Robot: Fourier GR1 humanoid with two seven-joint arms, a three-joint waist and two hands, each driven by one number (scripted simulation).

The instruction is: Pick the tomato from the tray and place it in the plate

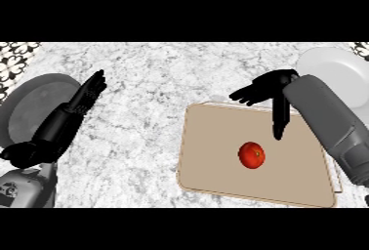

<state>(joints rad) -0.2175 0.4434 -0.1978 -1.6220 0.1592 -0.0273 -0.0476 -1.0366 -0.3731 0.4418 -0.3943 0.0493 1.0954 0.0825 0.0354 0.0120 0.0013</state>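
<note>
A red tomato [252, 155] lies near the middle of a beige tray [216, 166] on the marble counter. My right hand [270, 90] hovers above the tray's far edge, fingers spread and straight, the thumb pointing down toward the tomato without touching it. A white plate [328, 66] sits at the far right, partly covered by my right forearm. My left hand [86, 95] rests open at the left, fingers straight and pointing away, over the edge of a grey plate [32, 105].
The grey plate lies at the left edge under my left forearm. Bare marble counter stretches between the two hands and in front of the tray's left side. A patterned floor shows at both top corners.
</note>
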